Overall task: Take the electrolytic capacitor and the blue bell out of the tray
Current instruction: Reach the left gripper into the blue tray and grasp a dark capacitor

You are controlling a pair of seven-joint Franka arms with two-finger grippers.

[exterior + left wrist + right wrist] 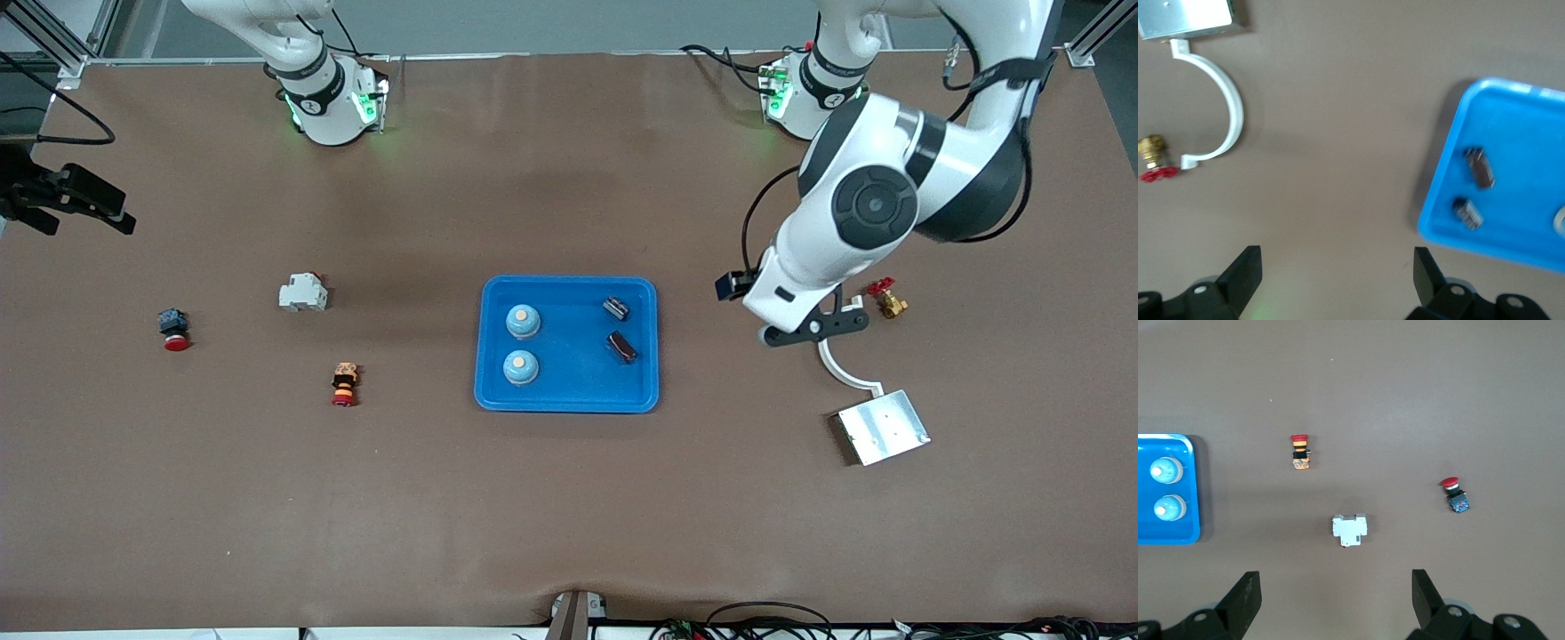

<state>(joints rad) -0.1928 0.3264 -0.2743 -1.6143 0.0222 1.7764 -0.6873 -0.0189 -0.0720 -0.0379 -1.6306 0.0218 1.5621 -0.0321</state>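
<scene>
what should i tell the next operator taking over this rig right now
Left hand: open, empty, over bare table between the tray and the white clip.
Right hand: open, empty; that arm waits.
In the tray: two blue bells and two dark capacitors.
Done: nothing removed yet.
Left: lift out a capacitor and a bell.

Under my left pincer, bare brown table, white curved clip, silver metal plate, brass valve; under my right pincer, white breaker, two red-capped push buttons.
</scene>
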